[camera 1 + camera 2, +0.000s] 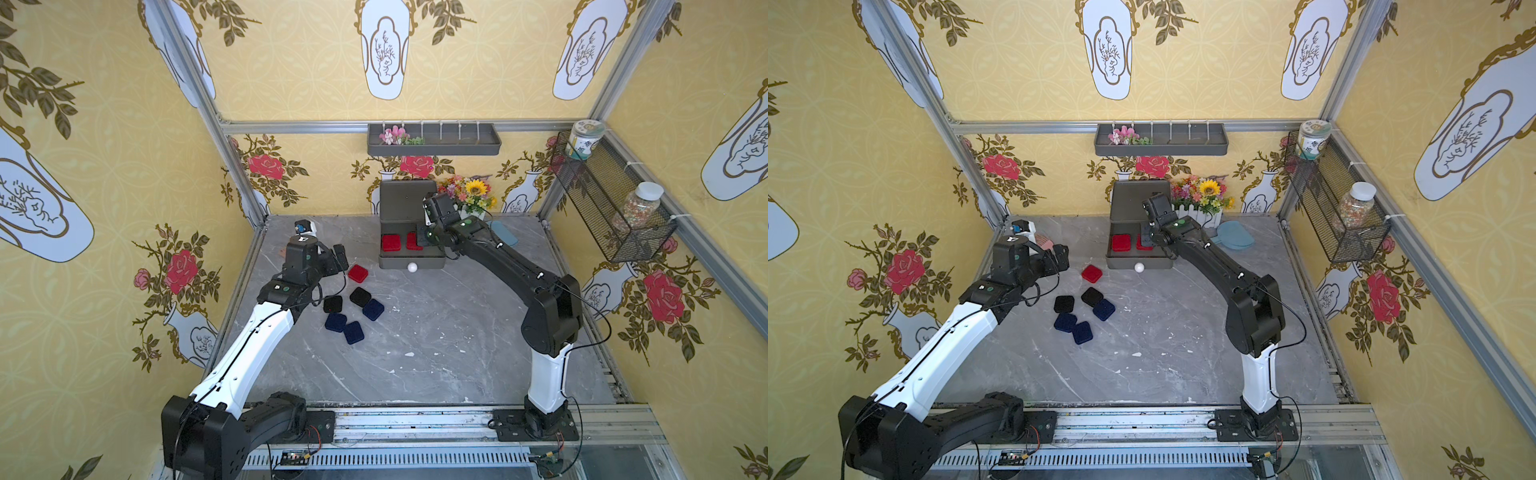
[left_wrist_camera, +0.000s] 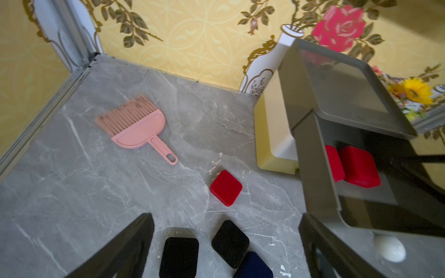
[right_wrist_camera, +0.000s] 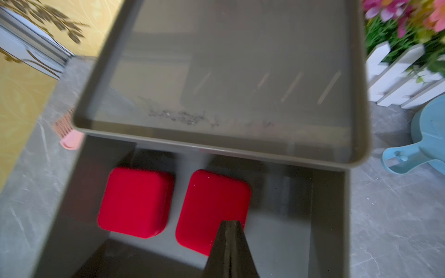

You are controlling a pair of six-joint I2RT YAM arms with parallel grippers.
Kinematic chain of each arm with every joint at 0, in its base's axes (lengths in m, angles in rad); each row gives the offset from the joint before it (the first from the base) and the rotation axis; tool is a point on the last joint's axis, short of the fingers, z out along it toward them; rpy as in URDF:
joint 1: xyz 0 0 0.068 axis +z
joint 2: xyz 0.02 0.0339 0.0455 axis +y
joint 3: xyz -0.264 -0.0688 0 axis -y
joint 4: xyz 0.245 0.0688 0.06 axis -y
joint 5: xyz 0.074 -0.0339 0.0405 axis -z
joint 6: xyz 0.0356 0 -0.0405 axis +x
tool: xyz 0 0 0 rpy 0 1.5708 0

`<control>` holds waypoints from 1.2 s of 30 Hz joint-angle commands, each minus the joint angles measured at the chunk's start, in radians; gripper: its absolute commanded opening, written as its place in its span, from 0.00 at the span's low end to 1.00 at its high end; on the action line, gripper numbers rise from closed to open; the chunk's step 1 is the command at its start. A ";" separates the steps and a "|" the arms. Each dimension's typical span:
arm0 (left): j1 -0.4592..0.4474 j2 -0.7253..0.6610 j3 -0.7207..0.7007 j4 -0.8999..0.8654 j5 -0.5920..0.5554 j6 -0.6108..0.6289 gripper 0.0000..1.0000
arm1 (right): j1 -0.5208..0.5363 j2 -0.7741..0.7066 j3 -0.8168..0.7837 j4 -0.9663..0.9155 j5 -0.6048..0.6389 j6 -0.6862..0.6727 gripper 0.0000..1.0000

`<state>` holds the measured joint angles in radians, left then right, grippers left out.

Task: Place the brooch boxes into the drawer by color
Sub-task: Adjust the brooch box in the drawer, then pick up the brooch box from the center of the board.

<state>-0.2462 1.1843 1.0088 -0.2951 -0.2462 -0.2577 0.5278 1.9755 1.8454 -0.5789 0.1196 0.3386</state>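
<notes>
Sorting small rounded-square velvet brooch boxes: likely light, stiff-shelled, nap grippy; pinch across opposite flat edges. Two red inside pulled-out dark grey top drawer; one red, two black, three navy loose on grey marble desk. Right jaws shut, empty, above red box in drawer. Left jaws wide open, empty, over desk.

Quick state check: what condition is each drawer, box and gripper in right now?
Top drawer: pulled open, two red boxes inside.
Third red box: on table.
Black boxes: on table.
Navy boxes: on table.
Left gripper: open, empty.
Right gripper: shut, empty, over drawer.
</notes>
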 commanded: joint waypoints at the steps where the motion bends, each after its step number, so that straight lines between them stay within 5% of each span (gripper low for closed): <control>1: 0.036 0.045 0.024 -0.055 0.027 -0.052 1.00 | 0.001 0.028 0.019 -0.044 0.058 -0.013 0.00; 26: 0.079 0.130 0.043 -0.063 0.078 -0.073 1.00 | 0.047 0.144 0.152 -0.068 0.008 0.000 0.00; 36: 0.079 0.305 0.114 -0.107 0.128 -0.130 1.00 | 0.056 -0.021 0.069 -0.008 0.049 0.022 0.37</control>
<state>-0.1684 1.4406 1.1053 -0.3790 -0.1555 -0.3614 0.5777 2.0094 1.9362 -0.6262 0.1375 0.3470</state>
